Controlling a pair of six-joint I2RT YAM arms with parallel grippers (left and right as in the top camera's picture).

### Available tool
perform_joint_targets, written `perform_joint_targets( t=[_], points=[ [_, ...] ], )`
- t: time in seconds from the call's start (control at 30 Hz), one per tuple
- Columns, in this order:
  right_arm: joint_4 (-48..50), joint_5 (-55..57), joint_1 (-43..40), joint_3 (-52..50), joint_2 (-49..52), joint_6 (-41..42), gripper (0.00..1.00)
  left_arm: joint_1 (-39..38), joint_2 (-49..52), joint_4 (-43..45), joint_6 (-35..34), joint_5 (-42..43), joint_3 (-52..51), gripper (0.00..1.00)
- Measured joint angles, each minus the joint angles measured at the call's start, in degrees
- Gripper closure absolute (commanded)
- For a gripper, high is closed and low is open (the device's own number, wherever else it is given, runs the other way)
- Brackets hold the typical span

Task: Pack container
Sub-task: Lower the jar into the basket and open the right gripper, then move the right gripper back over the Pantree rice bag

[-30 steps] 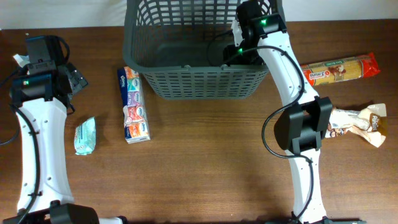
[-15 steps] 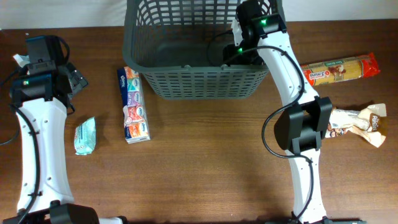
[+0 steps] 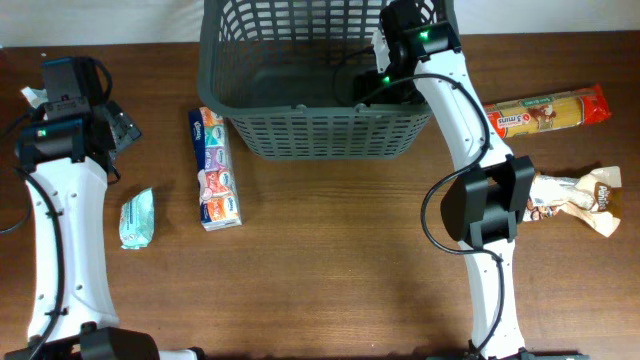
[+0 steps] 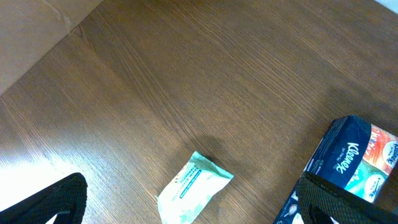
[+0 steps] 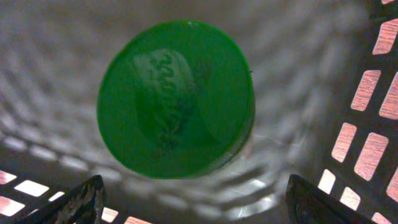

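One green-lidded tub lies in the basket at the back of the bench, under the spread right gripper. The left gripper is spread and empty. Tissues, wipes, pasta and a snack bag wait outside.

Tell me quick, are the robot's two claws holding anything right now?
Left gripper: jaws open, holding nothing.
Right gripper: jaws open inside the container, green round item ahead, not gripped.

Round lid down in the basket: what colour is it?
The round lid is bright green, clearest in the right wrist view.
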Motion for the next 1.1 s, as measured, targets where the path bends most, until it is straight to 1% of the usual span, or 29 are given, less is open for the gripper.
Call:
perform_joint_targets(
  t=[0.1,0.27,0.5,0.6,0.67,0.8,0.93,1.1],
  points=[
    [0.0,0.0,0.0,0.0,0.0,0.13,0.08,0.0,0.0,0.0,0.0,0.02,0.0,0.0],
    [0.0,0.02,0.0,0.0,0.0,0.13,0.0,0.0,0.0,0.0,0.0,0.0,0.0,0.0],
    [-1.57,-0.02,-0.2,1.68,0.07,0.0,0.01,0.0,0.0,0.0,0.0,0.0,0.0,0.0],
    [-2.67,-0.48,-0.61,6.03,0.07,0.04,0.01,0.0,0.0,0.0,0.0,0.02,0.0,0.0],
    [-3.13,-1.42,-1.16,11.04,0.07,-0.02,0.01,0.0,0.0,0.0,0.0,0.0,0.0,0.01],
    [-3.48,-3.48,-2.89,24.46,0.02,0.0,0.01,0.0,0.0,0.0,0.0,0.0,0.0,0.0],
    [-5.84,-4.42,-5.05,34.82,-1.33,0.02,0.01,0.0,0.0,0.0,0.0,0.0,0.0,0.01],
    [-10.8,-4.83,-9.55,38.16,-8.0,0.0,0.01,0.0,0.0,0.0,0.0,0.0,0.0,0.0]
  ],
)
